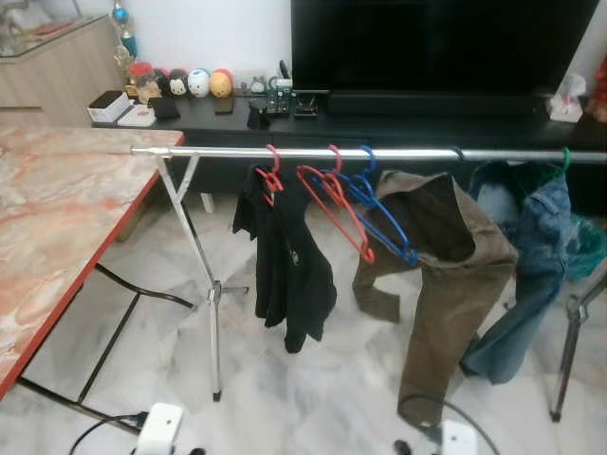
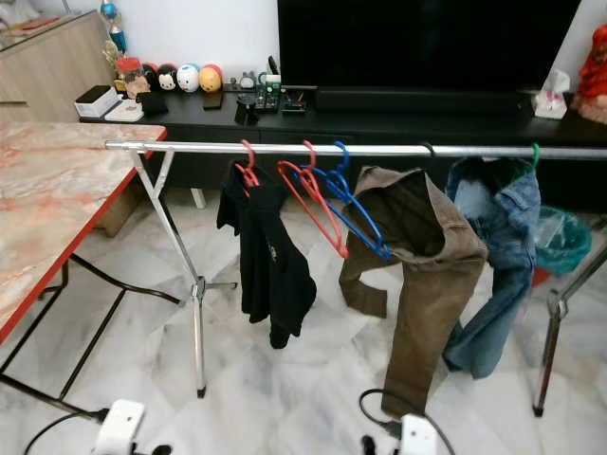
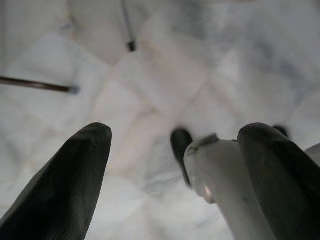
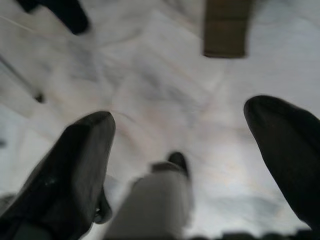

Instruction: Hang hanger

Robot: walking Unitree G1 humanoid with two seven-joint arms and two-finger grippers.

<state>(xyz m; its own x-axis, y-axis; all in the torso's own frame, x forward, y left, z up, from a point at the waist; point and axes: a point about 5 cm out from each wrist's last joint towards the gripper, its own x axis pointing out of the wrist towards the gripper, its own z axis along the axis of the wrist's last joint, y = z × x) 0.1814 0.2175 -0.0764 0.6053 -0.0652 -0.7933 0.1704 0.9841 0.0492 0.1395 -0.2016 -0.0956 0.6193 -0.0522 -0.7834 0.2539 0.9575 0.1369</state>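
A silver clothes rail [image 1: 408, 153] runs across the room. On it hang a red hanger [image 1: 272, 176] carrying a black shirt [image 1: 285, 256], an empty red hanger [image 1: 338, 204] and an empty blue hanger [image 1: 381, 216]. Further right hang brown trousers [image 1: 446, 275] and blue jeans [image 1: 522, 265] on a green hook. My left gripper [image 3: 177, 130] points down at the marble floor, fingers [image 3: 65, 185] wide apart with nothing held. My right gripper [image 4: 185, 112] also hangs over the floor, open and empty, below the trouser leg [image 4: 225, 27].
A marble table with a red edge [image 1: 57, 218] stands at the left. Behind the rail are a black TV console [image 1: 398, 128] and a TV [image 1: 436, 43]. The rack's crossed legs [image 1: 213, 294] and right leg [image 1: 567, 355] stand on the floor, with cables on my wrists.
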